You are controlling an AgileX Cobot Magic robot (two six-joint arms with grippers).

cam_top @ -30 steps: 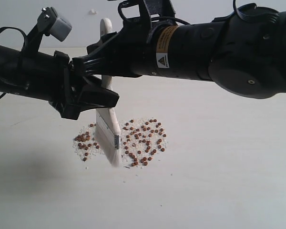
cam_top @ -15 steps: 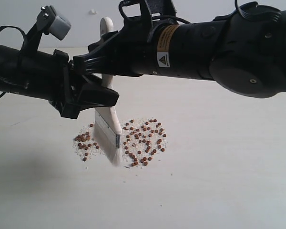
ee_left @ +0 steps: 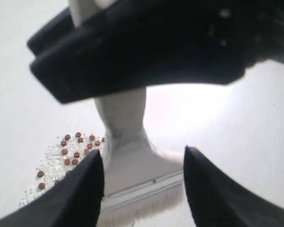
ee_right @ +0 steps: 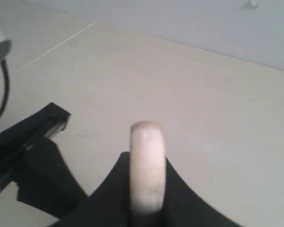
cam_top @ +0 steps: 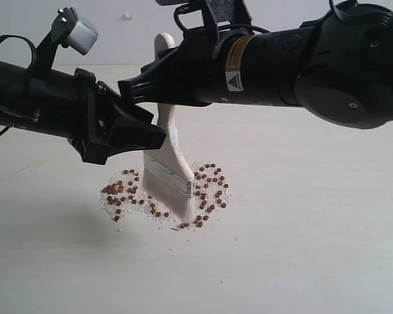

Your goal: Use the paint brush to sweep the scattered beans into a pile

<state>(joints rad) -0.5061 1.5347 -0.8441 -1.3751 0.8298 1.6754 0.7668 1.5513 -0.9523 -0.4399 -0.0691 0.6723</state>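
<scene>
Right hand (cam_top: 157, 91) clamped on paint brush (cam_top: 171, 176), now shifted right over beans (cam_top: 213, 182), left hand (ee_left: 143, 184) half open

Inspector: Right arm (cam_top: 281, 65), casing?
Clerk: Matt black, a thick tube. An amber warning label (cam_top: 234, 52) wraps it; the label's lower part is a white square bearing a black triangle
Inspector: Right of the label?
Clerk: A bulbous round joint housing (cam_top: 350, 78), black, with one small pale screw (cam_top: 352, 104) on its face. Black cables (cam_top: 213, 16) loop just above the label
Inspector: Left arm (cam_top: 33, 98)?
Clerk: Well left of the label, black likewise, slimmer. A pale grey box camera (cam_top: 78, 34) stands on a black bracket, and a thin black cable (cam_top: 6, 39) curves farther left still. The left gripper (ee_left: 142, 156) has two smooth black wedge-shaped fingers (ee_left: 78, 194)
</scene>
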